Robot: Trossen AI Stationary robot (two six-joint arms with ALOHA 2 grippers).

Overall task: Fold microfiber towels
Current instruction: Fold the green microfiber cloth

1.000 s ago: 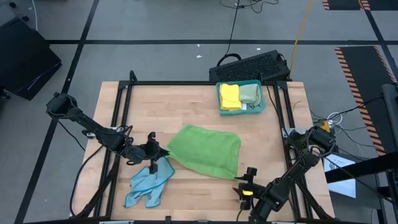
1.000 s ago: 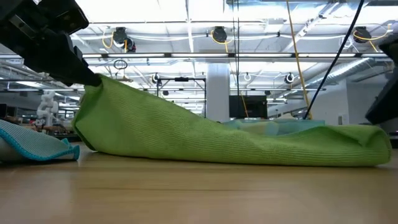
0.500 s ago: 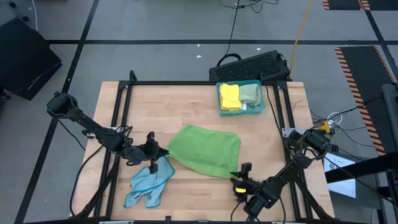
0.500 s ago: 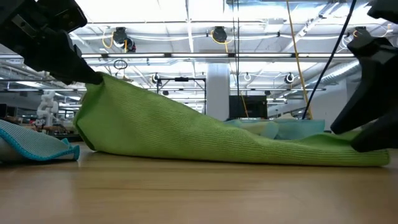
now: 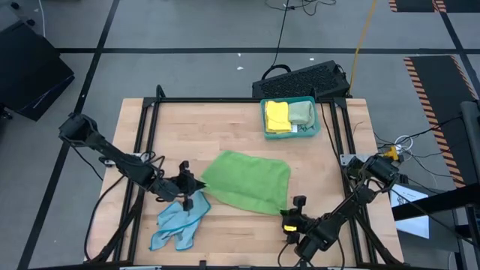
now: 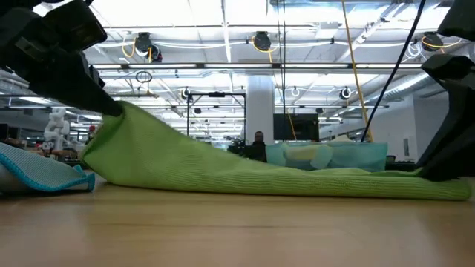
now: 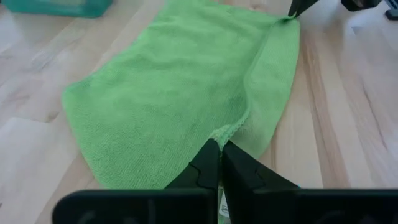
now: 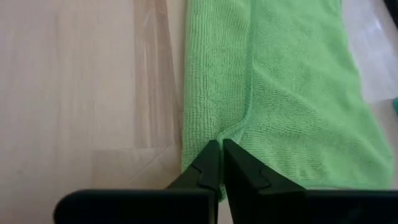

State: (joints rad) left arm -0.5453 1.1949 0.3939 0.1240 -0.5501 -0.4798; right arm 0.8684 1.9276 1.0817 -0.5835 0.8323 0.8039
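A bright green microfiber towel (image 5: 249,181) is spread in the middle of the table, also seen in the low view (image 6: 245,174). My left gripper (image 5: 196,183) is shut on its left corner, which it holds off the wood. My right gripper (image 5: 289,213) is shut on its near right corner. A light blue towel (image 5: 178,222) sits crumpled near the table's near left edge, beside my left gripper. A yellow towel (image 5: 277,115) and a pale green towel (image 5: 301,113) lie in the teal tray (image 5: 314,132) at the far right. My left gripper pinches the green towel's left corner (image 7: 225,133) between its two fingers, slanting down from the table's left. That corner (image 6: 126,113) is raised and the cloth slopes slack from it down to the table. My right gripper pinches the near right corner (image 8: 219,133) where a hemmed edge runs in between the fingers, slanting down from the table's near right. There the cloth (image 6: 415,178) lies low on the table.
A black box with a carrying handle lies beyond the tray at the far edge. Black frame rails (image 5: 146,135) run along the table's sides. Bare wood shows at the far left and along the near edge. A person (image 6: 257,145) stands far back in the room.
My right gripper has come in a little toward the green towel's near right corner, sunk onto it and shut on it. My left gripper has stayed shut and the raised left corner has come down slightly.
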